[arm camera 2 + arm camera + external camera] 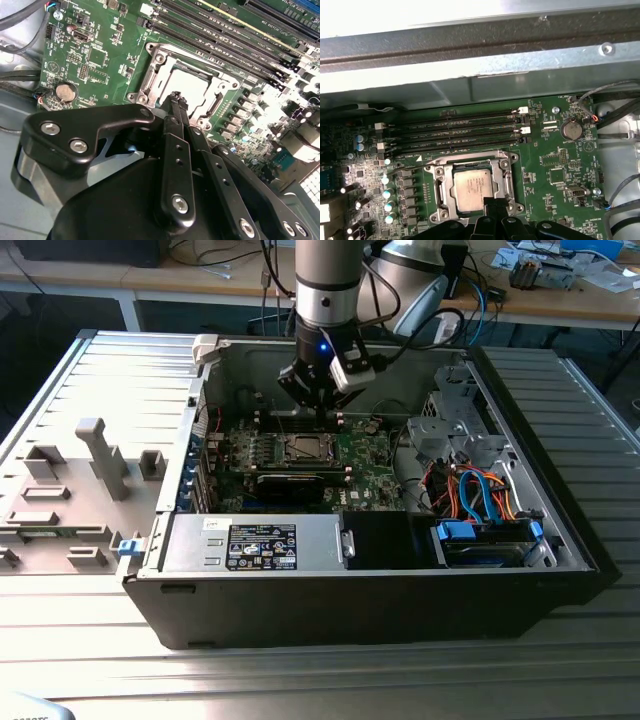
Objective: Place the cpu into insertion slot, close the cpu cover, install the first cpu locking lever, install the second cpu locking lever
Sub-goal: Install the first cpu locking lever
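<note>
- pc case (pixel 560 570): open, fills centre of exterior view; motherboard (pixel 300 455) flat inside.
- cpu cover (pixel 470 165) down around chip, lower centre of first wrist view; lever step prob. in hand.
- cpu (pixel 475 189) seated, square, no long axis.
- gripper (pixel 176 98) at socket edge, jaws pressed together, holding nothing; next needs precise lever hooking.

1 claw (pixel 175 97), 1 arm (pixel 327 280). 1 chip (pixel 472 189) just ahead of the claw, 1 metal cover frame (pixel 470 167) round it. 4 memory slots (pixel 452 131) beyond the chip from the claw. 1 coin battery (pixel 571 130) off to the claw's side. 1 circuit board (pixel 555 170), 1 computer case (pixel 350 610).
</note>
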Robot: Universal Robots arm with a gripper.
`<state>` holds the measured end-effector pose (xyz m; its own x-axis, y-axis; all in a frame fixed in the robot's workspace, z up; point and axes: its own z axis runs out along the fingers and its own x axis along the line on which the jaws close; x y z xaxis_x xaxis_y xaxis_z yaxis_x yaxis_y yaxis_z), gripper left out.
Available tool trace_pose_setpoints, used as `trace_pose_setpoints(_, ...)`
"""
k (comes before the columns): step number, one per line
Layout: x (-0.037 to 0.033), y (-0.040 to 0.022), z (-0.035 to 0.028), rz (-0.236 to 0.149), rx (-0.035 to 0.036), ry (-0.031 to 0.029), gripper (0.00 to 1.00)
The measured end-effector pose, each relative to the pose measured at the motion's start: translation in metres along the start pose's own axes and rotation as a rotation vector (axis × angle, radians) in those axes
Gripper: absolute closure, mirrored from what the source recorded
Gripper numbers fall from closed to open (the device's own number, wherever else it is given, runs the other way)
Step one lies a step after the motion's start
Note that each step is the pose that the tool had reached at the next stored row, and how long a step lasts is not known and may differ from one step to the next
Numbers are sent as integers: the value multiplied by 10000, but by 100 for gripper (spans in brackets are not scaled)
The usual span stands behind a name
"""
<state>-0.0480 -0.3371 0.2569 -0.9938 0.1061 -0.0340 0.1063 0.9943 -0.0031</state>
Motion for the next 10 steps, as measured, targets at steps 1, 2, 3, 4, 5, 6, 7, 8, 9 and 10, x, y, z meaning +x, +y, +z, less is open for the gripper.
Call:
trace_pose_setpoints(1,0,0,-5,0,0,0,89)
trace_pose_setpoints(2,0,0,-8,0,-1,0,89)
trace_pose_setpoints(3,0,0,-8,1,-2,-1,89)
trace_pose_setpoints(4,0,0,-9,0,-2,-1,89)
trace_pose_setpoints(5,0,0,-10,0,-1,0,89)
trace_pose_setpoints(6,0,0,-10,-1,-1,0,89)
trace_pose_setpoints(7,2,0,-10,-1,0,0,89)
trace_pose_setpoints(8,8,-1,-11,0,1,1,89)
trace_pose_setpoints(9,14,-1,-11,-1,1,0,89)
trace_pose_setpoints(10,22,-2,-11,0,0,0,89)
